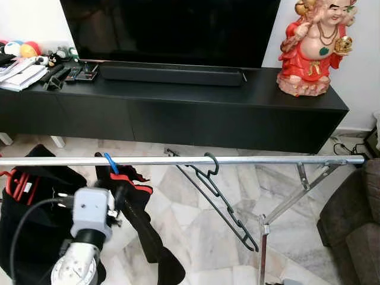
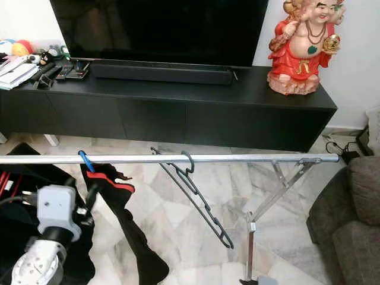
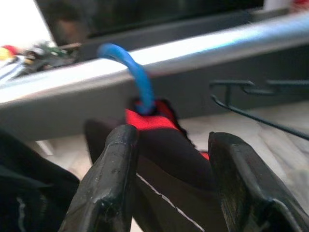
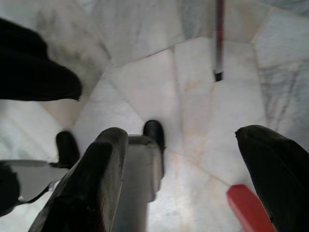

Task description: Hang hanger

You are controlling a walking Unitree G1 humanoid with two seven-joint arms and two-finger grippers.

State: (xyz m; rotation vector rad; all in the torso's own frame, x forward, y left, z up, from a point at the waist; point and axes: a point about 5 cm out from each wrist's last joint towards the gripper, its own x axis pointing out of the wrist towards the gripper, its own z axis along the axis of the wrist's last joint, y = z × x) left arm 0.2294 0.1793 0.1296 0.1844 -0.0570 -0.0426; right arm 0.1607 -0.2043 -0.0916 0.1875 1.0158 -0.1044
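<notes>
So the left gripper [image 3: 169, 179] has its two black fingers [image 3: 108, 183] spread apart, and there's black fabric sitting in the gap between them. That's a black garment [image 3: 169, 159] with a red collar edge [image 3: 149, 118], hanging off a blue hanger hook [image 3: 137, 72] that curls over the silver rail [image 3: 217, 41]. The rail runs across at a slant and it's kinda blurry. Further along, an empty dark wire hanger [image 3: 251, 104] hangs below the rail. Behind it all there's a dark TV cabinet [image 3: 193, 29] and pale marble floor [image 3: 251, 135]. More dark clothing [image 3: 29, 188] sits just beside one finger.
</notes>
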